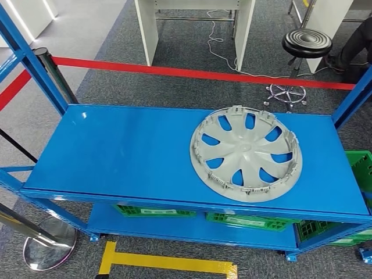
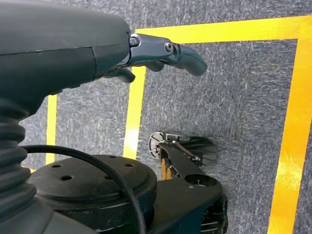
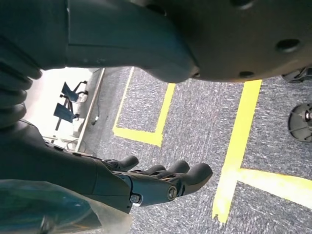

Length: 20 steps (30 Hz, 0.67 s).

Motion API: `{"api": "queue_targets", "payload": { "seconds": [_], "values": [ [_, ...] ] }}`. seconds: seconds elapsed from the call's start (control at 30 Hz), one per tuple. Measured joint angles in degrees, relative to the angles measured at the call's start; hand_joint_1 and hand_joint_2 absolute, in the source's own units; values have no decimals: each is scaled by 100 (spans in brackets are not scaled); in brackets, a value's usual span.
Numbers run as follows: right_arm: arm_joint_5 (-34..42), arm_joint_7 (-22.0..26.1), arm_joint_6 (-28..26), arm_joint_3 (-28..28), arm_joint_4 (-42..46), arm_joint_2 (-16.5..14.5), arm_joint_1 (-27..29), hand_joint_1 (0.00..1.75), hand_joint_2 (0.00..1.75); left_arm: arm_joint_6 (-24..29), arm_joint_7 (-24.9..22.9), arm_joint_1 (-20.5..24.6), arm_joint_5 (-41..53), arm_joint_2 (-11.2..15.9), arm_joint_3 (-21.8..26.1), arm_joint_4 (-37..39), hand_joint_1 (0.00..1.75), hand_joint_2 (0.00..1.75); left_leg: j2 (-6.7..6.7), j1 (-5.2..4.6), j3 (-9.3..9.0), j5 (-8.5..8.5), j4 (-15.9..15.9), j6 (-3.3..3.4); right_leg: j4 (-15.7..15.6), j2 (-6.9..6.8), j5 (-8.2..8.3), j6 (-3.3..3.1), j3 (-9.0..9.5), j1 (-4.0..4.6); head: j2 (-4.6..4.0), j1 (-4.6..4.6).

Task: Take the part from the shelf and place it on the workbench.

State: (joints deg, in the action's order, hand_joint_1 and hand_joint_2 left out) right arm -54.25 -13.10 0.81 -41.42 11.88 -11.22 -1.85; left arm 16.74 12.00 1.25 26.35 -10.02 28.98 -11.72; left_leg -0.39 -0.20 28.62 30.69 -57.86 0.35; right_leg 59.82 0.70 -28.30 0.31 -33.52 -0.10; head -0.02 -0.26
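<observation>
While both hands, left and right, hang empty with fingers loosely extended, the grey spoked hubcap lies flat toward the shelf's right end.

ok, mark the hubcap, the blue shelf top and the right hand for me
hubcap (image 1: 246, 152): head view, on its central hub.
blue shelf top (image 1: 118, 151): head view, on the bare surface beside the hubcap.
right hand (image 3: 162, 183): right wrist view, on the middle of the hand, hanging above the carpet.
</observation>
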Motion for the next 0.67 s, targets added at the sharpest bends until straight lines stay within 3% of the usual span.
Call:
{"api": "queue_targets", "payload": {
  "seconds": [0.43, 0.67],
  "values": [
    [80, 94, 125, -2, -43, -31, 16, 0, 0, 172, -33, -1, 218, 11, -8, 0, 0, 0, 0, -13, -4, 14, -1, 9, -25, -7, 0, 1, 18, -12, 0, -1],
    [10, 149, 212, -2, -73, -32, 17, 0, 0, -183, -129, -2, 211, 34, -11, 0, 0, 0, 0, -13, -4, 16, -1, 11, -28, -7, 0, 2, 19, -12, 0, -1]
  ]
}}
